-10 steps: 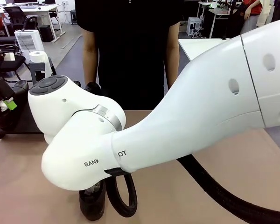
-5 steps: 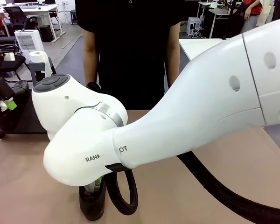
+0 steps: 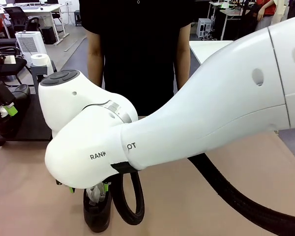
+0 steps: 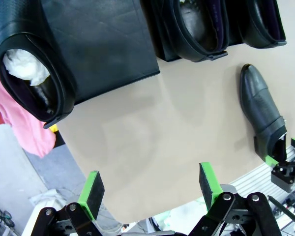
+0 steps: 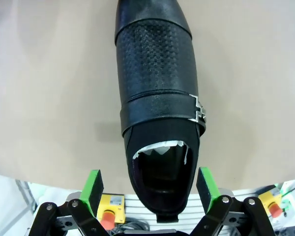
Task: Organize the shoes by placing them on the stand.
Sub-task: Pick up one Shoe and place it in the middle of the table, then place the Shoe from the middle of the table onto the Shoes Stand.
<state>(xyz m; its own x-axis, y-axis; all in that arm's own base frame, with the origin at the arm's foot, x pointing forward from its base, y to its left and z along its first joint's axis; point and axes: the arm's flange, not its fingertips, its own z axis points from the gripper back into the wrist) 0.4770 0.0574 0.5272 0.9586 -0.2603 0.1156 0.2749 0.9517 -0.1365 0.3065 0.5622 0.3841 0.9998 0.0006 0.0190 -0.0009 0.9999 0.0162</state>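
The right gripper [image 5: 148, 189] is hanging spread over 1 black dress shoe [image 5: 157, 98] lying on the near worktop [image 5: 49, 88]. The left gripper [image 4: 152, 189] is hovering spread. 3 shoes [image 4: 199, 29] are sitting on the stand [image 4: 105, 44] at the left.

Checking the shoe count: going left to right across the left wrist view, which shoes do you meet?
Stuffed shoe overhanging the stand → middle shoe on the stand → third shoe at the stand's end; the lone shoe lies on the table, below it.
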